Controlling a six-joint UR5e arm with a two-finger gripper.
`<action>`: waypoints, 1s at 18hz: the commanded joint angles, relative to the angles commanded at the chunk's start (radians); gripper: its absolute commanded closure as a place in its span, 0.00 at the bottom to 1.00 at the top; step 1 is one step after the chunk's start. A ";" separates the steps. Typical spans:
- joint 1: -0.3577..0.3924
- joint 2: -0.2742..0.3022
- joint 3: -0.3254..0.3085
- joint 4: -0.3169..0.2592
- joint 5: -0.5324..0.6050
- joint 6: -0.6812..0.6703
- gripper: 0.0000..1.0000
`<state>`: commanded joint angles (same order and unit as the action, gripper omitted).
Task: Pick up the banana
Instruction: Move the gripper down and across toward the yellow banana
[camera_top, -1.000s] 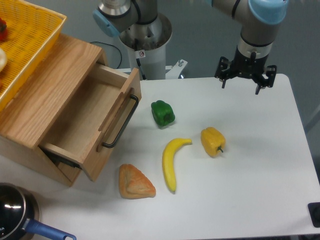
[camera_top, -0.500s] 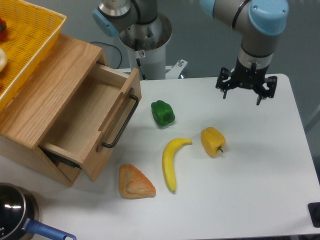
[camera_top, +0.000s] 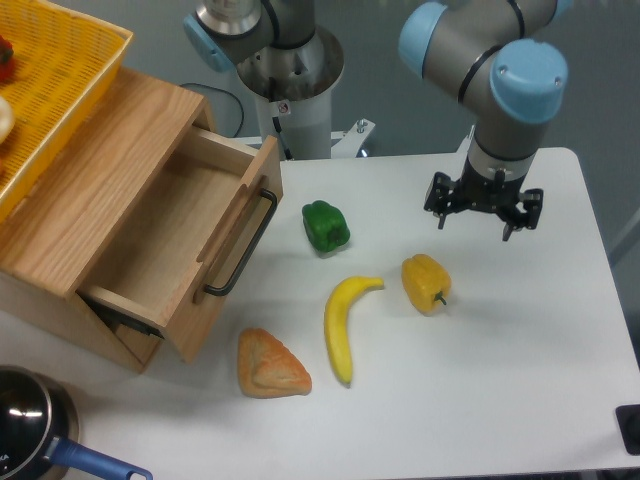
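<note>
The banana (camera_top: 341, 325) is bright yellow and curved. It lies on the white table (camera_top: 520, 350) near the middle, its long axis running front to back. My gripper (camera_top: 483, 213) hangs open and empty above the table, to the right of and behind the banana. It is just behind the yellow bell pepper (camera_top: 426, 283), which lies right of the banana's far tip.
A green bell pepper (camera_top: 325, 225) lies behind the banana. A bread piece (camera_top: 269, 365) lies to its left front. A wooden box with an open drawer (camera_top: 185, 250) stands at the left, a yellow basket (camera_top: 50, 75) on top. A dark pot (camera_top: 30, 425) sits at the front left corner.
My gripper has moved lower and toward the front, closer to the yellow pepper. It stays open. The objects on the table have not moved.
</note>
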<state>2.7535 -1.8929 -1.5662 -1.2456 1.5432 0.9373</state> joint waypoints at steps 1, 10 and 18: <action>-0.005 -0.008 0.000 0.000 -0.003 -0.009 0.00; -0.054 -0.074 -0.006 0.009 -0.090 -0.114 0.00; -0.103 -0.124 -0.002 0.015 -0.167 -0.117 0.00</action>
<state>2.6508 -2.0171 -1.5677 -1.2303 1.3760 0.8207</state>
